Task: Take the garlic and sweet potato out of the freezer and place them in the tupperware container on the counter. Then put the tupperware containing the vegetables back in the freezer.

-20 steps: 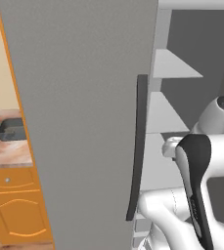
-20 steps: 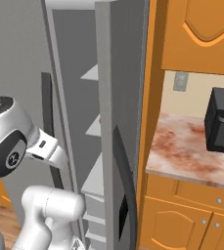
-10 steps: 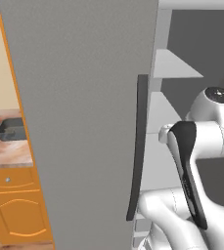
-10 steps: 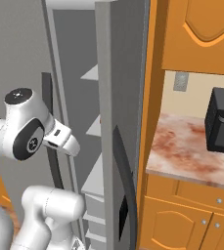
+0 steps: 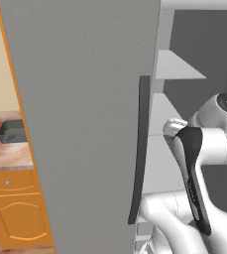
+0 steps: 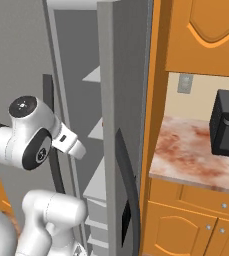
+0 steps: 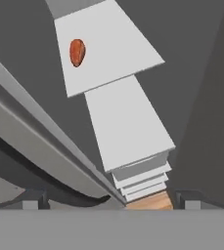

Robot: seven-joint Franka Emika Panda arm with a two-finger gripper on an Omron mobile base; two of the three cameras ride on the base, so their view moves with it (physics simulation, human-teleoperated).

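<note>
In the left base view, the freezer (image 5: 85, 124) is standing with its wide grey door closed, its long dark handle (image 5: 140, 149) running down the door's edge. Grey inner shelves (image 5: 177, 67) are showing past the handle. The white arm (image 5: 204, 149) is bending in front of the open compartment. At the far left, the tupperware container (image 5: 11, 131) is sitting on the marbled table (image 5: 6, 156), above orange cabinets (image 5: 16, 213).

In the right base view, the arm (image 6: 31, 140) is reaching toward the freezer opening, beside the second grey door (image 6: 123, 125). To the right, a black appliance (image 6: 228, 125) is resting on the table (image 6: 186, 155).

In the hand view, the sweet potato (image 7: 77, 52) is lying on an upper freezer shelf (image 7: 113, 49), well apart from the fingers (image 7: 35, 202), which are standing spread wide and gripping nothing. Lower shelves (image 7: 128, 127) are stacking beneath it.
</note>
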